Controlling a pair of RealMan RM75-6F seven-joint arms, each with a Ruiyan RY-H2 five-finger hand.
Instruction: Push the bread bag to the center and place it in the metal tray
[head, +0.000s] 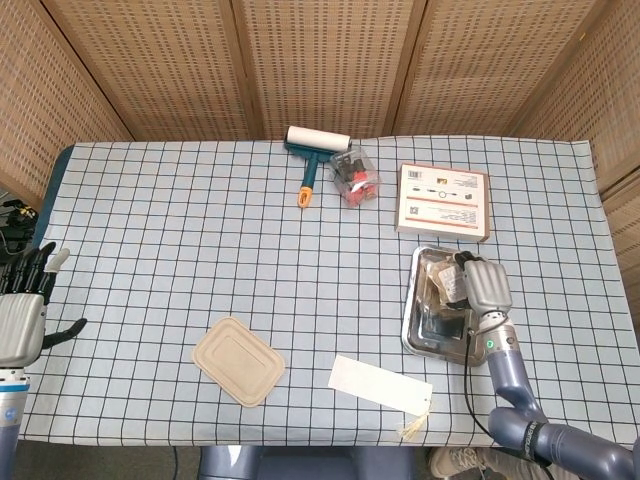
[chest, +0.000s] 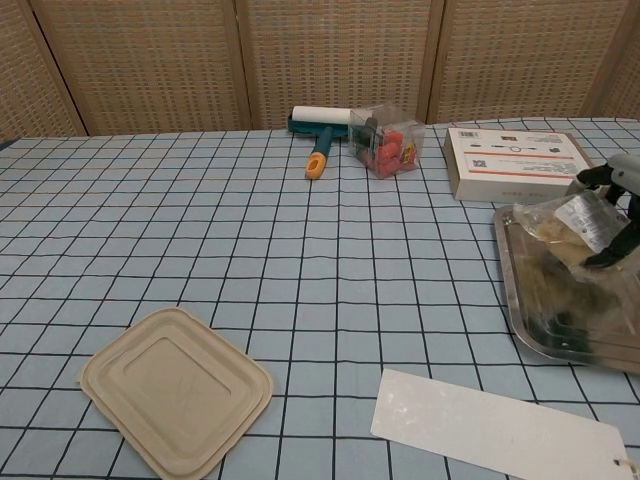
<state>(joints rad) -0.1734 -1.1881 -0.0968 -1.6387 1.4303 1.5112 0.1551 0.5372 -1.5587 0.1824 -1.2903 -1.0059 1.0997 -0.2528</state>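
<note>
The clear bread bag (head: 442, 283) (chest: 567, 221) with pale bread inside hangs over the metal tray (head: 418, 330) (chest: 530, 318) at the right of the table. My right hand (head: 481, 285) (chest: 620, 205) grips the bag from the right side, just above the tray's bottom; whether the bag touches the tray I cannot tell. My left hand (head: 20, 310) stays off the table's left edge, fingers spread and holding nothing; the chest view does not show it.
A flat white-and-red box (head: 443, 202) lies behind the tray. A lint roller (head: 312, 150) and a clear box of red items (head: 354, 176) sit at the back centre. A beige lid (head: 238, 360) and a white card (head: 380, 383) lie near the front edge.
</note>
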